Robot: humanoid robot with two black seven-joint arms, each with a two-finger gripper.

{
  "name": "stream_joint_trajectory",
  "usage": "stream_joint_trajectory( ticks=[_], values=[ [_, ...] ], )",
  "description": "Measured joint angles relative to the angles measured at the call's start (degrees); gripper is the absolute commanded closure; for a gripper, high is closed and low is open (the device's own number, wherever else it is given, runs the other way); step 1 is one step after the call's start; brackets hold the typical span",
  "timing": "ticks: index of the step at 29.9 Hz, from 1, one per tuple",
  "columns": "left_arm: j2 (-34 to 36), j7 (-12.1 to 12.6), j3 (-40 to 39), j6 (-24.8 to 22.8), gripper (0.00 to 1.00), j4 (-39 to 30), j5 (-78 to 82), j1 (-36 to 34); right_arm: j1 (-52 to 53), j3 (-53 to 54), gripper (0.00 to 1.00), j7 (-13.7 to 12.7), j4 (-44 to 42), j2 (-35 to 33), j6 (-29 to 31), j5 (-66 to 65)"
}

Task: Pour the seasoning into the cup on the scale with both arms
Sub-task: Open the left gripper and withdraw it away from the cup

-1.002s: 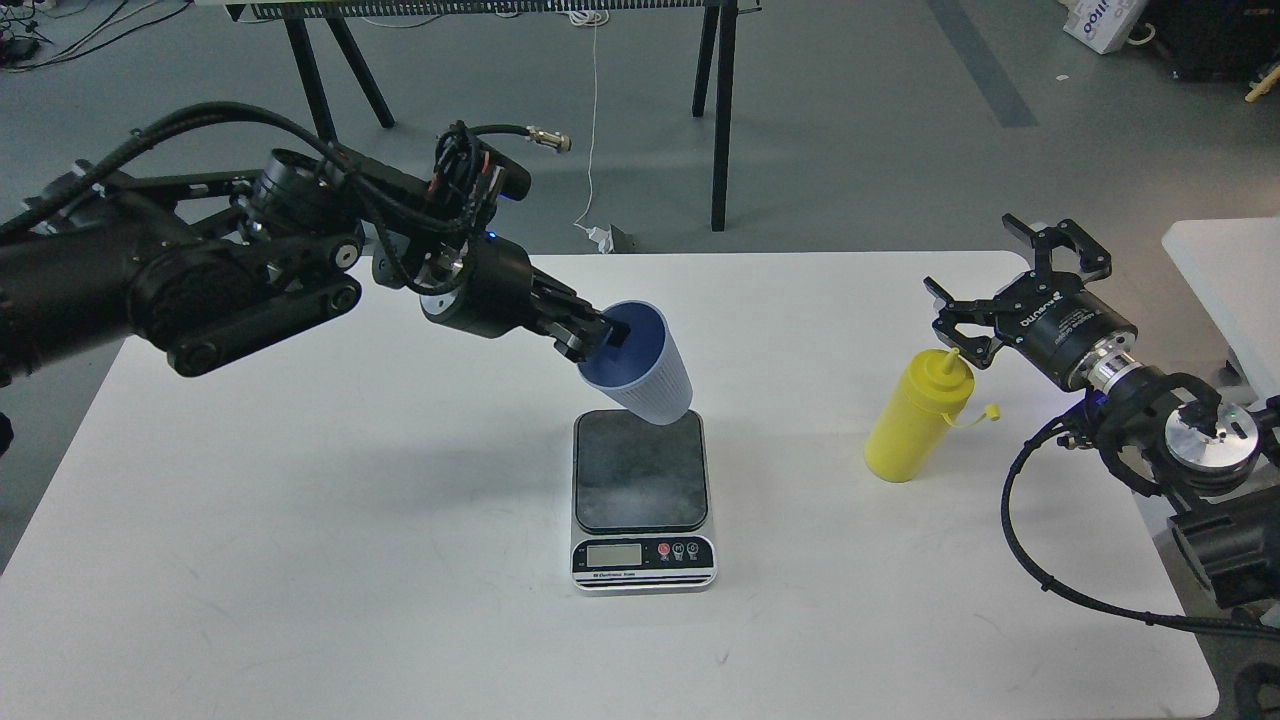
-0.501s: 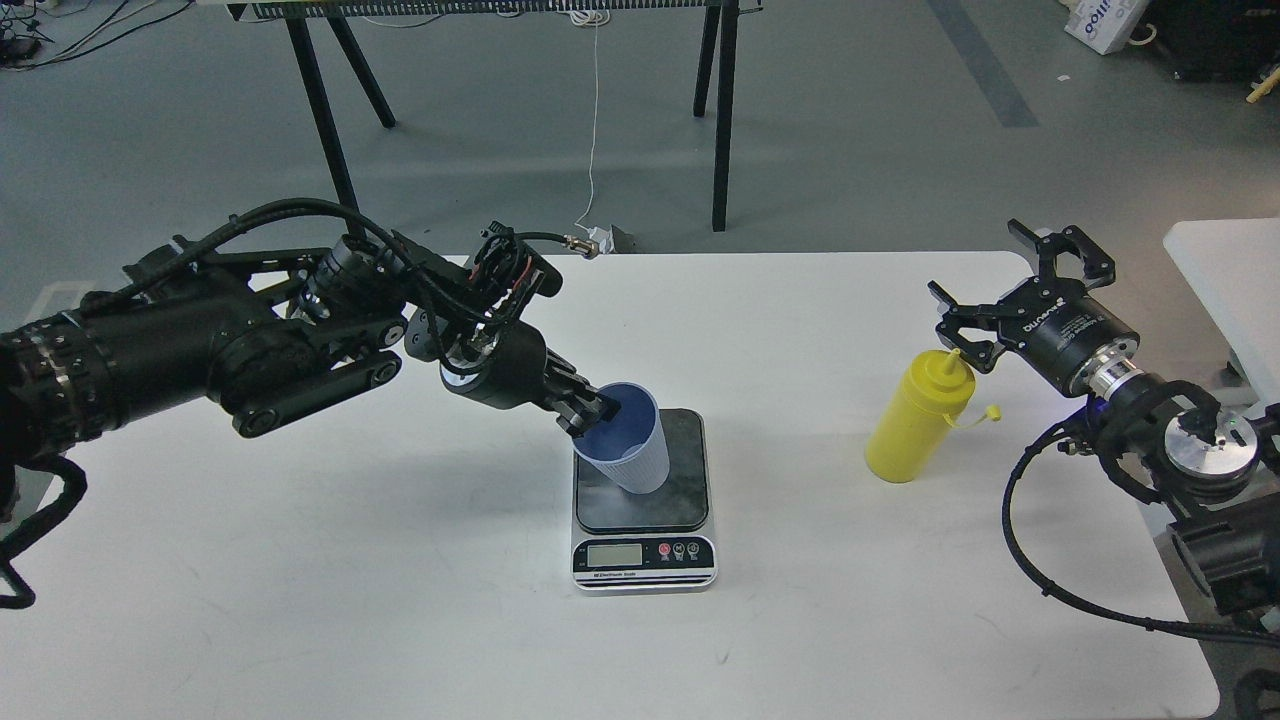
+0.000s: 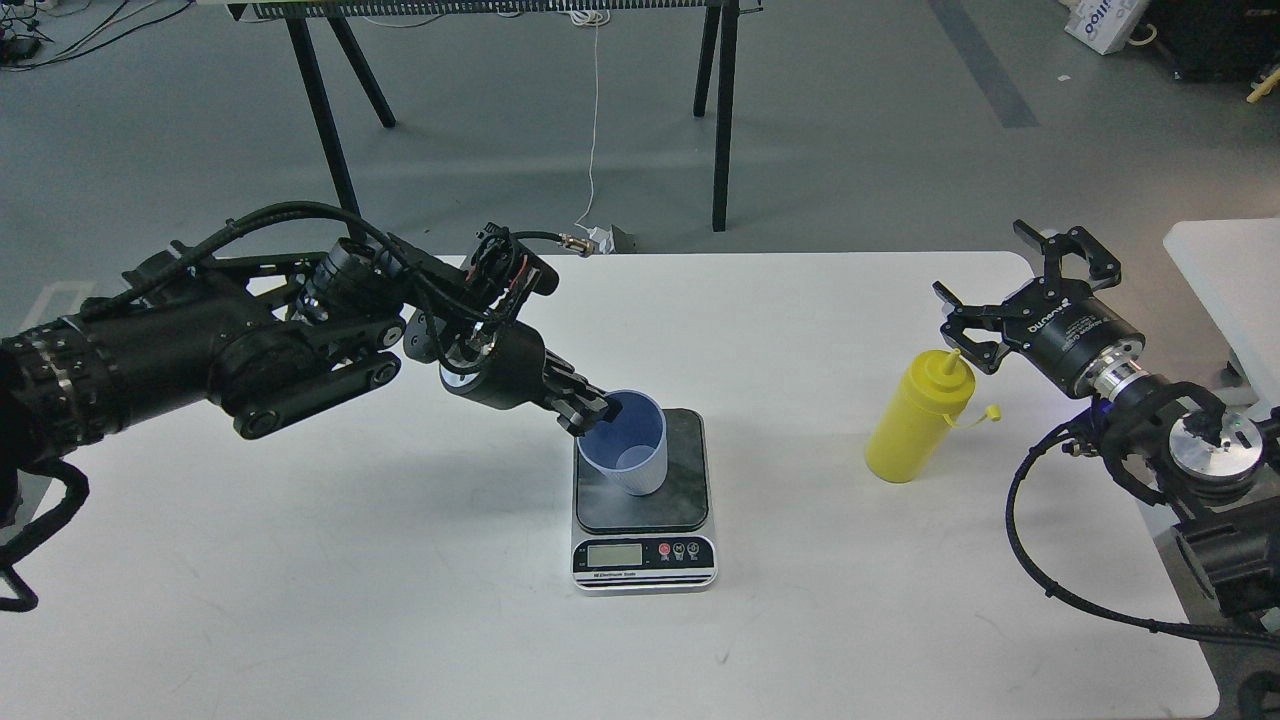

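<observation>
The light-blue cup [image 3: 628, 445] stands nearly upright on the dark platform of the scale [image 3: 643, 500] at mid table. My left gripper [image 3: 592, 411] is shut on the cup's left rim, one finger inside it. The yellow seasoning bottle [image 3: 918, 418] stands upright on the table to the right, its small cap hanging on its tether. My right gripper [image 3: 1010, 290] is open and empty, just above and behind the bottle's nozzle, not touching it.
The white table [image 3: 400, 600] ends at its right edge near my right arm. A second white table [image 3: 1230, 270] stands at the far right. Black table legs [image 3: 722, 110] stand on the grey floor behind.
My left gripper has lowered the tilted cup from above the scale onto its platform, and the cup now stands almost upright. My right gripper has barely shifted.
</observation>
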Motion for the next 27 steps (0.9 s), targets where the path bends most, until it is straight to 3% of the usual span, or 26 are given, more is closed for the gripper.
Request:
stream_joint_trajectory(
  ticks=[5, 7, 16, 20, 23, 27],
  values=[
    [0.07, 0.00, -0.19, 0.00, 0.10, -0.08, -0.26, 0.00, -0.28, 0.00, 0.01, -0.01, 0.06, -0.01, 0.00, 0.00],
    [0.34, 0.00, -0.27, 0.00, 0.04, -0.09, -1.30, -0.03, -0.28, 0.03, 0.01, -0.27, 0.21, -0.01, 0.00, 0.04],
    [3.59, 0.00, -0.80, 0.00, 0.01, -0.05, -13.91, -3.67, 1.94, 1.74, 0.01, -0.78, 0.86, -1.06, 0.00, 0.39],
    [7.80, 0.00, -5.46, 0.00, 0.01, 0.11, -22.60, -5.08, 4.35, 1.82, 0.01, -1.34, 1.00, -3.65, 0.00, 0.80],
    [11.01, 0.00, -9.86, 0.00, 0.01, 1.19, -30.38, -5.12, 5.51, 2.39, 0.01, -3.81, 1.75, -8.27, 0.00, 4.60],
    [12.70, 0.00, -13.65, 0.02, 0.01, 5.26, -40.18, -3.86, 3.90, 1.71, 0.01, -10.08, 7.04, -16.86, 0.00, 15.56]
  ],
)
